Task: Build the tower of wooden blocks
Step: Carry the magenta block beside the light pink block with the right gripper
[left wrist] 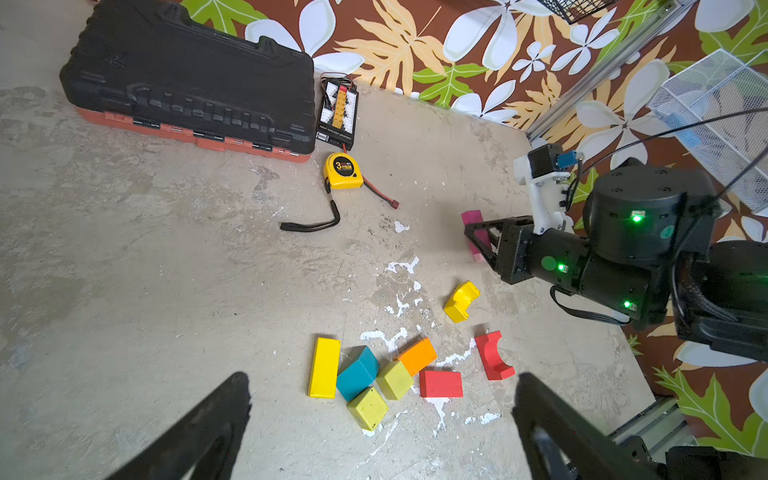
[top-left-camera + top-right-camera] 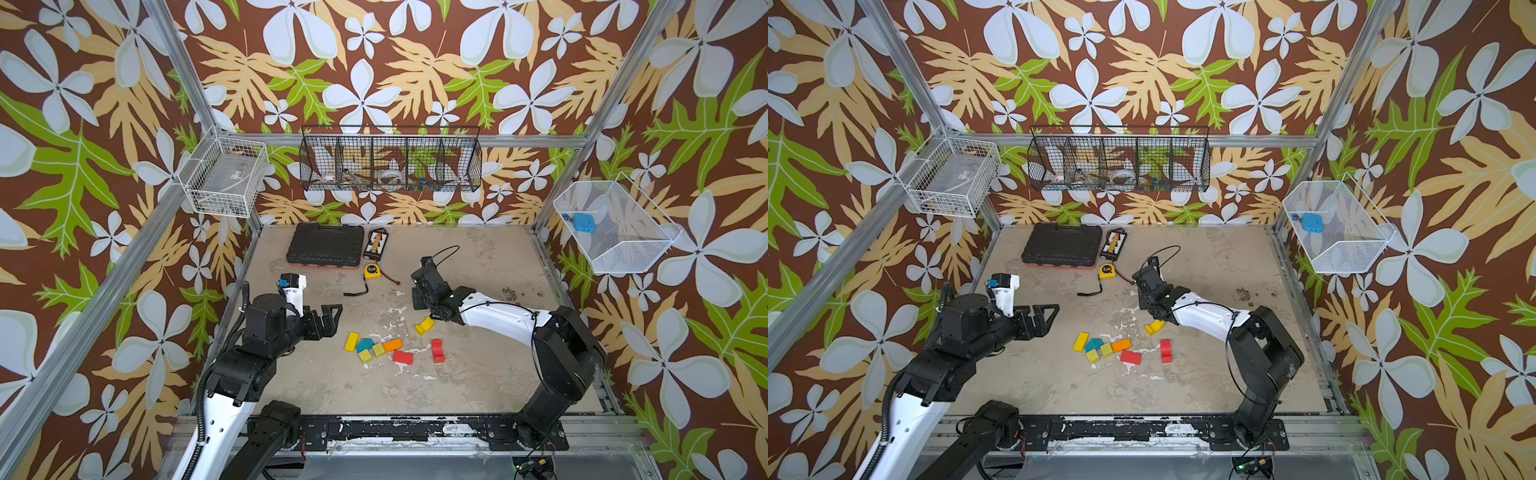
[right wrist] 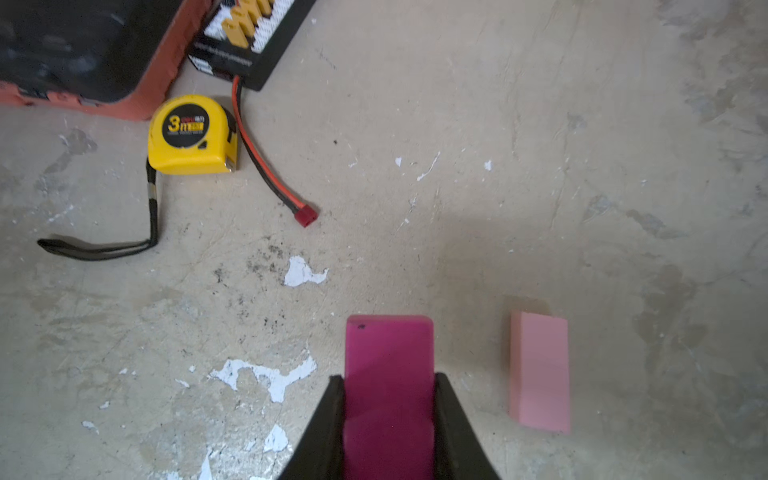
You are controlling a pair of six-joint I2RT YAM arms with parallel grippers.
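right gripper (image 3: 388, 380) pinched narrow on the magenta brick (image 3: 388, 353), mid-desk, near the pink brick (image 3: 540, 370) lying flat. looks like the base step. next: set magenta parallel to pink, let go. left gripper (image 2: 333, 319) wide, empty, near left edge. other wood blocks (image 2: 392, 345) loose toward front edge.

Left gripper (image 2: 333, 318): arm bent, jaws spread wide, empty. Right gripper (image 3: 388, 380): arm reaching forward, jaws clamped on magenta block (image 3: 388, 353).

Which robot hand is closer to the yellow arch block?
Right. The right gripper, holding a magenta block, sits just beyond the yellow arch; the open left gripper hangs off to the left, past the other blocks.
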